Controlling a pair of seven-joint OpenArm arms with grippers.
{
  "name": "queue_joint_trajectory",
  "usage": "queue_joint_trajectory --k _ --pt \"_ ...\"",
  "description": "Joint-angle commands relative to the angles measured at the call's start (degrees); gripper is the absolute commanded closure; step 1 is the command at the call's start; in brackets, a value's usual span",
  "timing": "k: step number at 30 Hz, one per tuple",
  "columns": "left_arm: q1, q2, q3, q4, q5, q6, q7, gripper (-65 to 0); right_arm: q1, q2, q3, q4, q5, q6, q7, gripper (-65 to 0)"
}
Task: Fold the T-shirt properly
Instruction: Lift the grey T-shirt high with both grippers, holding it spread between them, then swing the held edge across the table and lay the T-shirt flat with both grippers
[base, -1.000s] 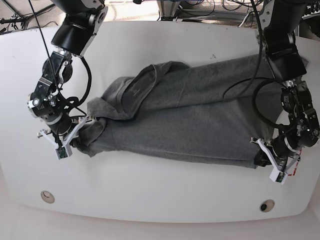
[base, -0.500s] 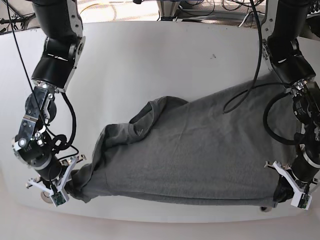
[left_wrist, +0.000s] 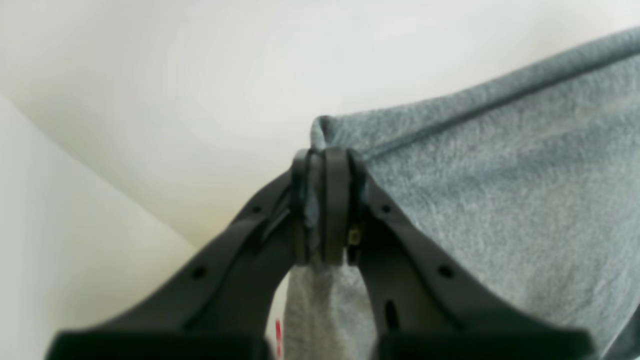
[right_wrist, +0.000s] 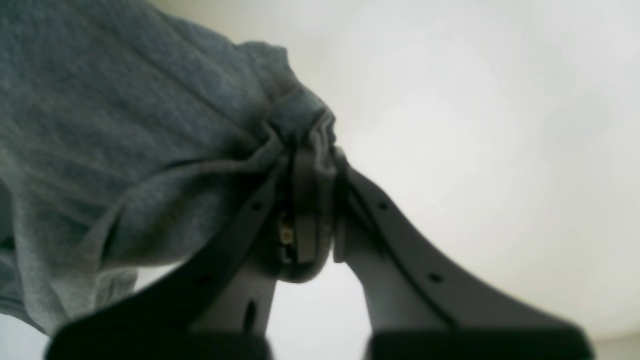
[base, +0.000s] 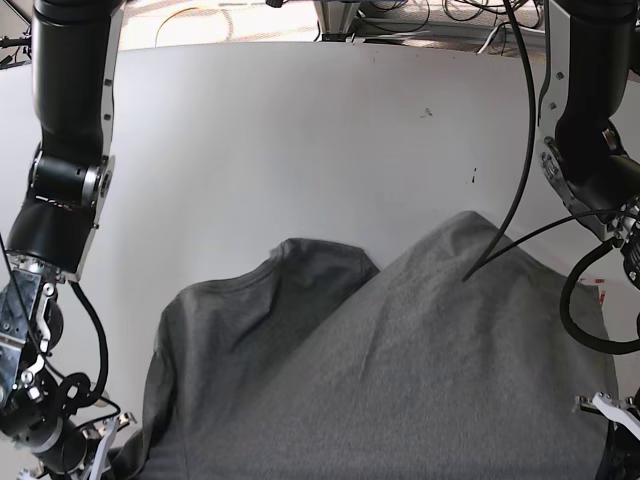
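Note:
The dark heather-grey T-shirt (base: 420, 370) is held up off the white table (base: 300, 130) and spreads across the lower half of the base view, its collar area (base: 300, 260) toward the far side. In the left wrist view my left gripper (left_wrist: 325, 200) is shut on a hemmed corner of the T-shirt (left_wrist: 500, 175). The right wrist view shows my right gripper (right_wrist: 312, 200) shut on a bunched fold of the T-shirt (right_wrist: 125, 125). In the base view both grippers sit at the bottom corners, largely cut off by the frame.
My right arm (base: 60, 200) rises along the left side of the base view and my left arm (base: 590, 150) along the right side. Cables (base: 400, 15) lie beyond the table's far edge. A black cable (base: 520, 200) hangs over the shirt's right part.
Both grippers, still shut on the cloth, have drawn the T-shirt toward the near edge and upward. It now looms much larger and the grippers have slid to the frame's bottom corners.

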Motion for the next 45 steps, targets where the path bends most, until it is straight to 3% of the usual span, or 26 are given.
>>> queue_joint_trajectory --k 1,15,22,27,36,45 --pt "-5.0 -1.2 -0.5 0.4 2.1 1.8 -0.7 0.0 7.6 2.3 -1.6 -1.1 -1.9 -0.9 -0.2 -0.3" --pt "-20.0 -1.2 -0.2 -4.6 2.2 2.8 0.4 0.0 32.1 3.7 -12.8 -7.9 -1.5 -0.9 -4.3 -0.6" --pt "-17.6 -2.7 -0.2 -6.2 1.7 2.6 0.4 0.0 33.0 3.8 -13.7 -2.5 -1.6 -0.9 -11.4 -0.5" --pt "-12.0 -3.0 -0.5 -6.0 1.6 2.5 0.4 0.0 25.5 5.5 -11.7 5.2 -1.8 -0.9 -15.6 -0.5" --pt "0.1 -2.9 -2.7 -2.8 1.6 2.4 0.4 0.0 2.0 5.5 -1.5 23.6 -2.1 -0.9 -20.1 -0.5" --pt "13.5 -2.9 -3.1 2.4 1.6 -0.1 0.4 0.0 -20.6 0.6 8.8 33.8 -2.2 -0.9 -20.1 -0.5"
